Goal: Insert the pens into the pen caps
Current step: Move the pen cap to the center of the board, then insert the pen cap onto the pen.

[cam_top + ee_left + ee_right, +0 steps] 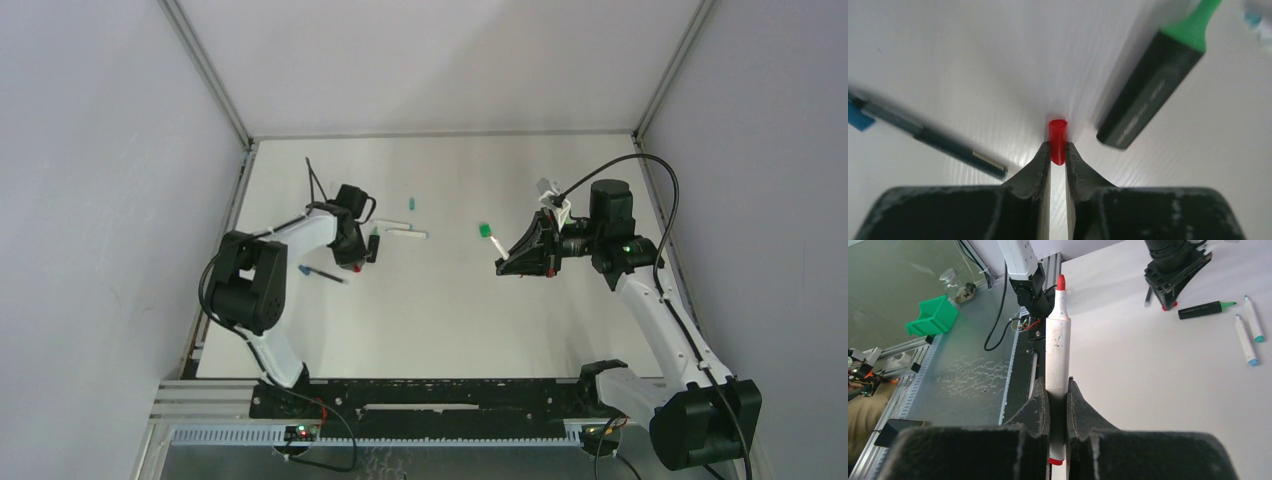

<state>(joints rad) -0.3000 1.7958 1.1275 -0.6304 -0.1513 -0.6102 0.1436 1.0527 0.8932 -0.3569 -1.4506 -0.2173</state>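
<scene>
top view: pinching the red cap point(357, 268) in the left gripper point(358, 262), low over the table and just beside the black marker point(372, 248). holding the right gripper point(503, 265) raised, well apart from the black marker, out past the chunky green cap point(485, 230). two white pens point(405, 229) just beyond the black marker, a thin dark pen point(325, 274) on its other side.

left wrist view: clamped on the lower half of the red cap, open mouth pointing away from the fingers point(1040, 160). black marker touching neither cap nor gripper, lying angled close by. thin dark pen lying on the far side of the gripper from the black marker.

right wrist view: clenched on the barrel of the red-tipped pen point(1058, 345), tip pointing out ahead of the fingers point(1037, 405), rear end poking out behind. red cap small in the distance, just beside the butt end of the black marker.

likely step: bringing pen and cap together. to do it well: lift the cap clear of the table and the black marker, turn its mouth toward the pen tip, line both up on one axis, then push straight. avoid any sideways load; with so little of the cap inside the grip, probably easy to tilt or squeeze out.
</scene>
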